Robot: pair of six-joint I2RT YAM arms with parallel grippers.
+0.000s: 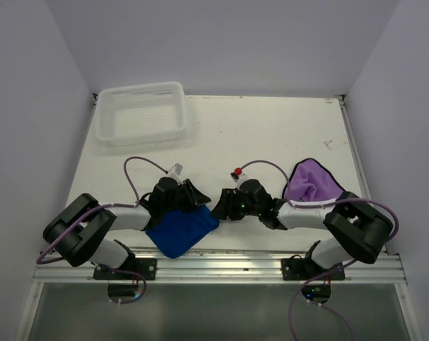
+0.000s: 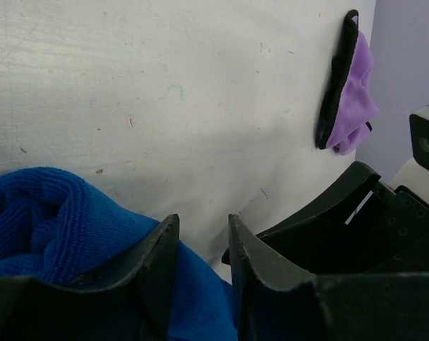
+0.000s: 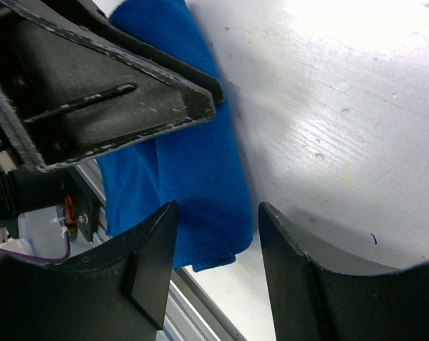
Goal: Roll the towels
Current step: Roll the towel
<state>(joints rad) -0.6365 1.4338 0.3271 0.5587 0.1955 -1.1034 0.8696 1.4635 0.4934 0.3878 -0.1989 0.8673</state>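
Towels under inspection: two small soft cloths lying on the white painted table [image 1: 271, 135], neither one rolled.

Far left: a white plastic mesh basket [image 1: 104, 121] stands at the back corner, well apart from both cloths.

Left of centre: the royal blue terry towel [image 1: 182, 229] lies bunched and loosely folded at the near edge of the table, its lowest corner reaching the front rail. The left gripper [image 2: 204, 220] rests low at the towel's upper edge with its jaws narrowly parted. Bare table shows between its tips, and the blue pile shows beneath and beside the left finger. No fold is seen caught.

Centre: the right gripper [image 3: 218, 206] faces the left one, just beside the blue towel's right-hand edge. Its jaws stand wide apart and hold nothing.

Right: the light purple towel with a dark bound edge [image 1: 310, 181] lies crumpled near the right arm, clear of both grippers.

Handling assessment: both cloths appear light, limp and compressible, with no stiffness to hold a shape. The pile should give fair friction against the fingers, but the smooth table is likely to let a cloth slide. The best hold, in my judgement, is a flat edge or corner, pinched through one layer, after spreading the bunched cloth.
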